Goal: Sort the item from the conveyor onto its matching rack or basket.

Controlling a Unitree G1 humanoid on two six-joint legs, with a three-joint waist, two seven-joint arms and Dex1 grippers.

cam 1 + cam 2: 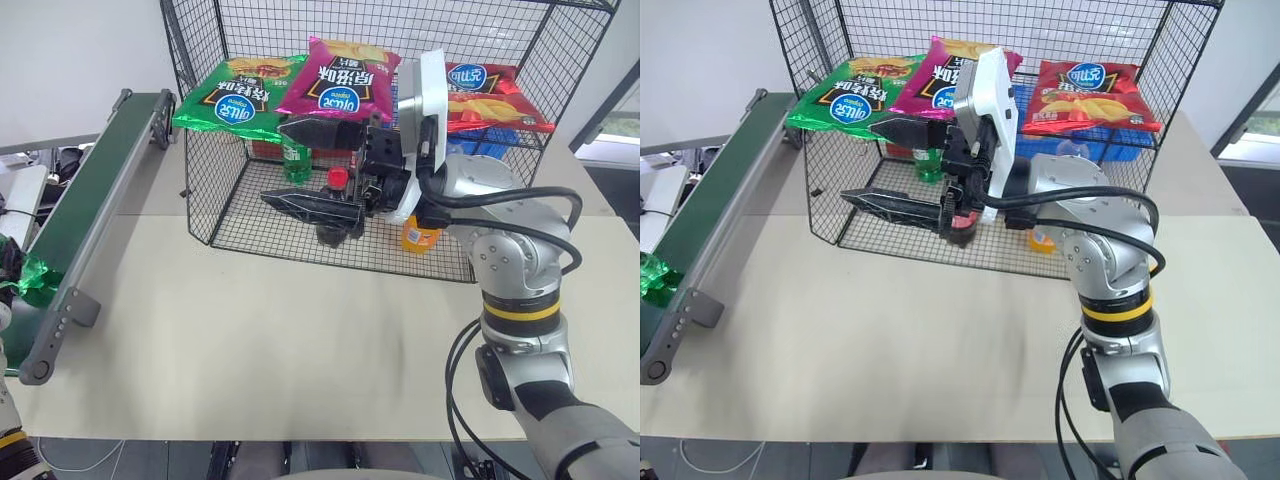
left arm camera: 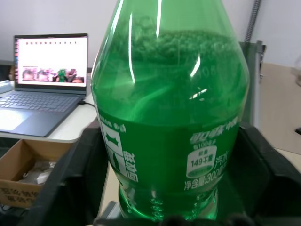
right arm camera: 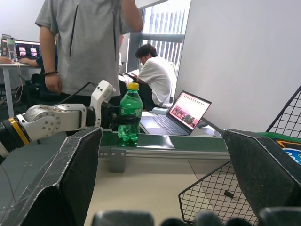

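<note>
The left gripper [image 3: 123,123] is clamping the item, a green soda bottle [image 3: 130,115] with a yellow cap. Its two black fingers [image 2: 70,183] are pressing against opposite sides of the body at label height, closed on it. The bottle is upright at the conveyor [image 1: 85,190], long axis vertical and cap uppermost. Whether its base is resting on the belt or already clear of it cannot be told. In the head view the belt is running from 11 o'clock down to 7 o'clock along the table's left side, and the held bottle is sitting toward the near, 8 o'clock end. The black wire cage [image 1: 230,200] is standing at 12 to 1 o'clock on the table, so its lower tier is lying toward 2 o'clock from the bottle, well apart from it. The left arm is the nearer arm and is doing the grasping. The right gripper [image 1: 272,163] is hovering in front of the cage, pointing toward 9 o'clock, jaws spread wide and holding nothing. It is sitting right at the front of the cage, far to the right of the bottle.
</note>
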